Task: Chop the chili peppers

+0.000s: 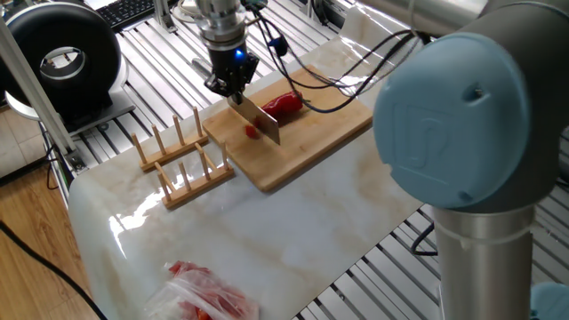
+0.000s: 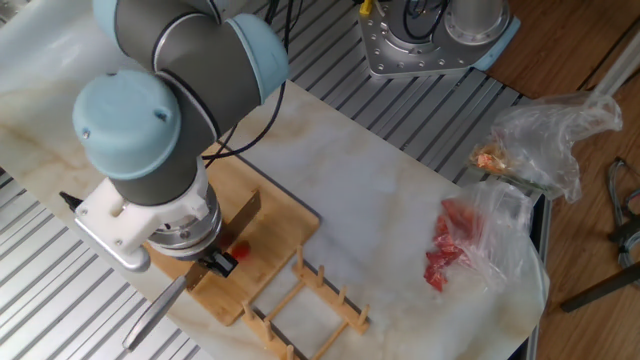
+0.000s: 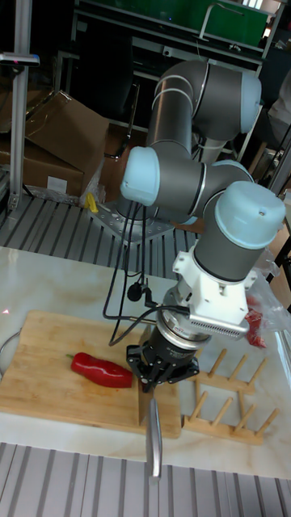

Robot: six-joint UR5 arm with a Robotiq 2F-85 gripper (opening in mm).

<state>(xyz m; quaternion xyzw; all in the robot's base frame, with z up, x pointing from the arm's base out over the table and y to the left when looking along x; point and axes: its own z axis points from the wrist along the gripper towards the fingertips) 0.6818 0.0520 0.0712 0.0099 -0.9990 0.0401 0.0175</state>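
Note:
A glossy red chili pepper [image 1: 284, 107] [image 3: 101, 370] lies on the wooden cutting board [image 1: 307, 138] [image 2: 282, 222] [image 3: 40, 363]. A small red chunk [image 1: 252, 132] [image 2: 240, 250] sits apart from it, on the rack side of the blade. My gripper [image 1: 231, 85] [image 2: 216, 263] [image 3: 162, 370] is shut on the top of a knife blade. The knife blade [image 1: 261, 121] [image 2: 243, 214] stands edge-down on the board between the chunk and the rest of the pepper. In the other fixed view the arm hides the main pepper.
A wooden peg rack [image 1: 178, 160] [image 2: 310, 300] [image 3: 226, 400] stands right beside the board. A clear plastic bag showing red [image 1: 206, 295] [image 2: 452, 250] lies further off on the marble table. A second crumpled bag [image 2: 545, 135] and a black round device [image 1: 60, 55] sit at the edges.

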